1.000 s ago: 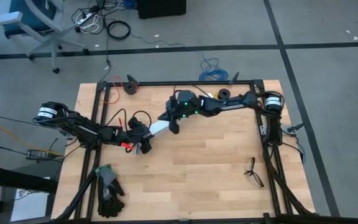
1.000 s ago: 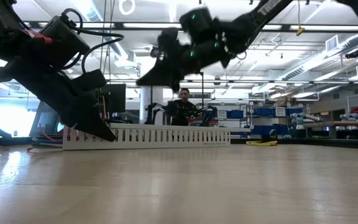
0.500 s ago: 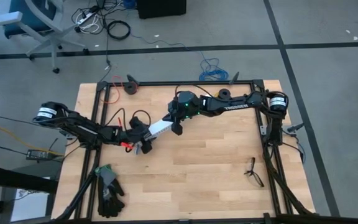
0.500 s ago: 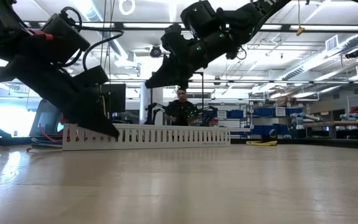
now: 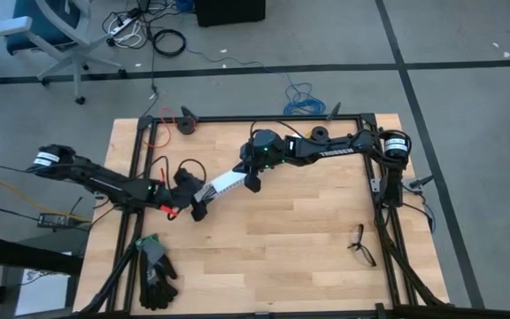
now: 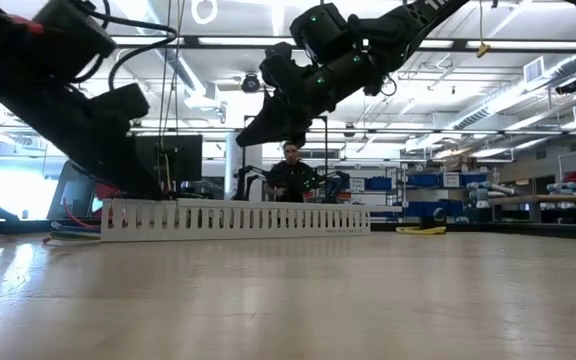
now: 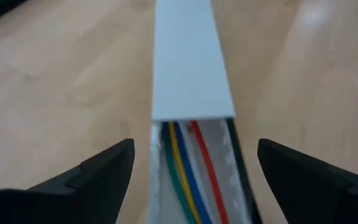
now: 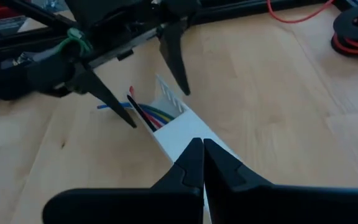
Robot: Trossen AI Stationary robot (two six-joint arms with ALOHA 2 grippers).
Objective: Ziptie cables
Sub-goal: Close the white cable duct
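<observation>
Left claw (image 7: 191,180) spread wide astride the cables (image 7: 188,180) in the white channel (image 7: 188,68) — release step; right claw (image 8: 202,165) pinched together above the lid; next, grip the bundle.

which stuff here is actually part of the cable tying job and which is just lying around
In play:
- cables lying in the white slotted channel
- left claw, open astride the channel
- right claw, shut over the channel

Lying about:
- black gloves
- glasses
- wire spool
</observation>
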